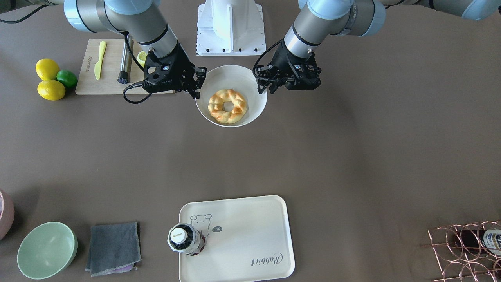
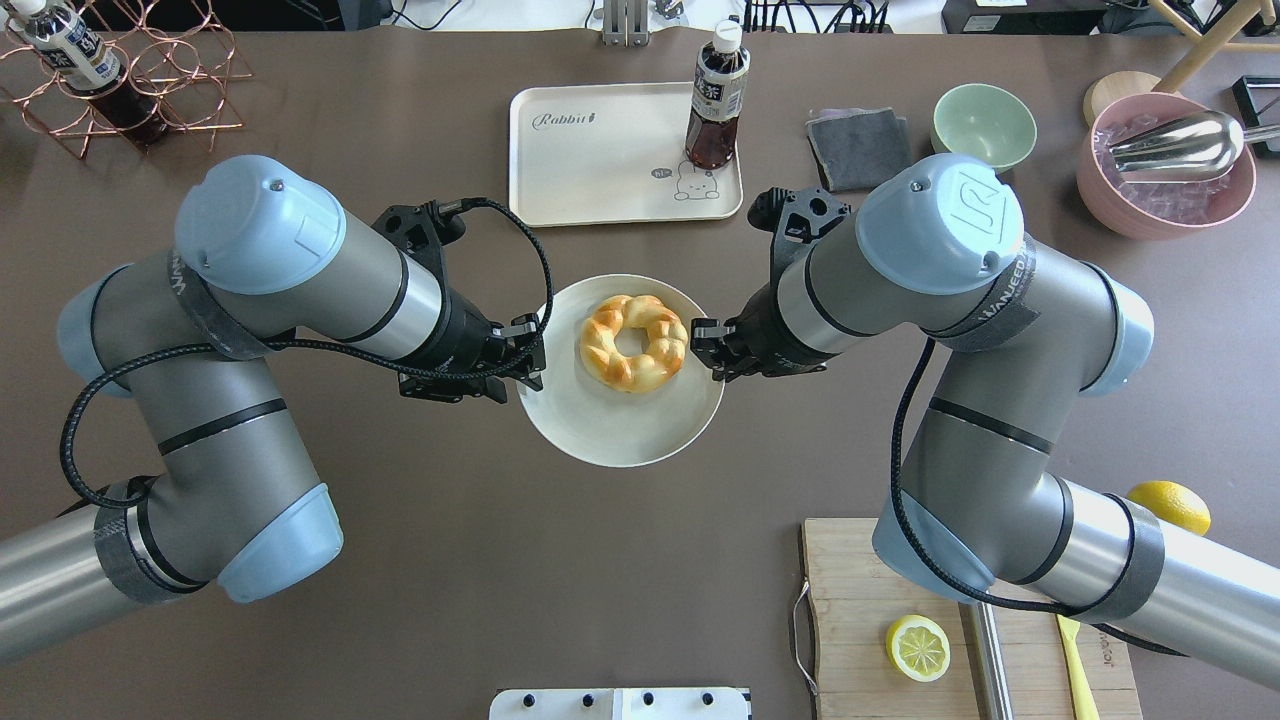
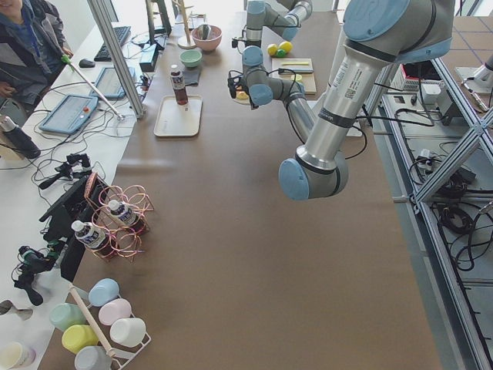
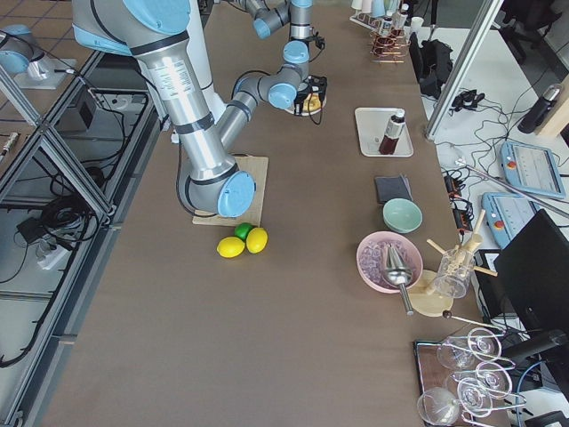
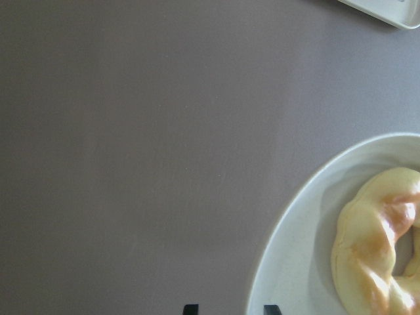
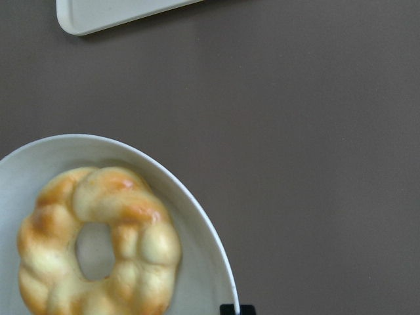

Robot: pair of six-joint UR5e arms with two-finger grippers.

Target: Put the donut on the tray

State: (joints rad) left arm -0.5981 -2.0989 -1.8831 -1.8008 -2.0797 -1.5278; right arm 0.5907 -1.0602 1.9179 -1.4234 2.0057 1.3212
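Hovering at the bowl's left rim, the left gripper (image 2: 530,352) is standing with its jaws apart and empty; its wrist view is catching only two dark tips at the bottom edge. The donut (image 2: 633,342) is lying in the white bowl (image 2: 600,435), touched by neither gripper. Beyond it, well apart, the tray (image 2: 590,170) is carrying a bottle (image 2: 715,100) just beside the bear drawing (image 2: 692,183). The right gripper (image 2: 703,350) is hanging at the bowl's right rim, its tips sitting together and mostly cut off in its wrist view.
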